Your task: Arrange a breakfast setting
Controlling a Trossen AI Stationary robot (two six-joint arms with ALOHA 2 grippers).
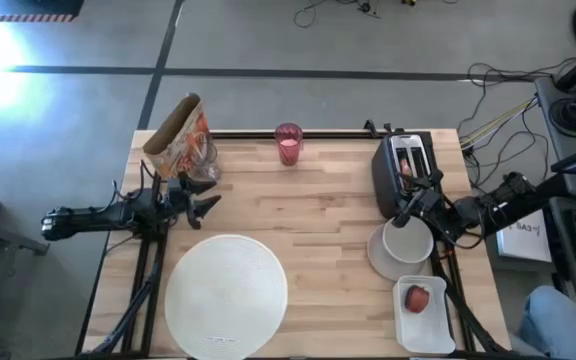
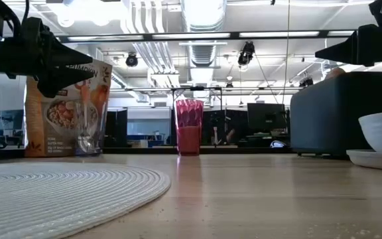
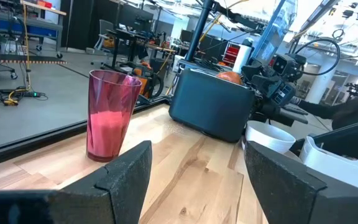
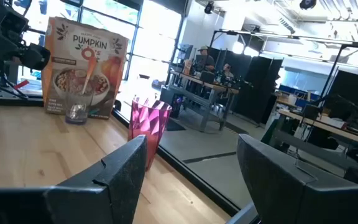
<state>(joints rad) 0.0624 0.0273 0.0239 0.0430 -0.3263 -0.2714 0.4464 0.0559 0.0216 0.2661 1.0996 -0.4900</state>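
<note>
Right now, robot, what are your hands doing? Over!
Left hand open, empty, beside the cereal bag. Right hand open, empty, over the small bowls by the toaster. Big placemat bare. Nothing blocking.

An open lab or workshop: exposed ceiling ducts (image 2: pixel 201 20), loose floor cables (image 1: pixel 508 95), monitors (image 2: pixel 265 116) beyond the worktop (image 1: pixel 318 215).

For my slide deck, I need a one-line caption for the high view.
Two open grippers, left gripper and right gripper, flank a white placemat, pink tumbler, cereal bag, toaster and stacked bowls.
</note>
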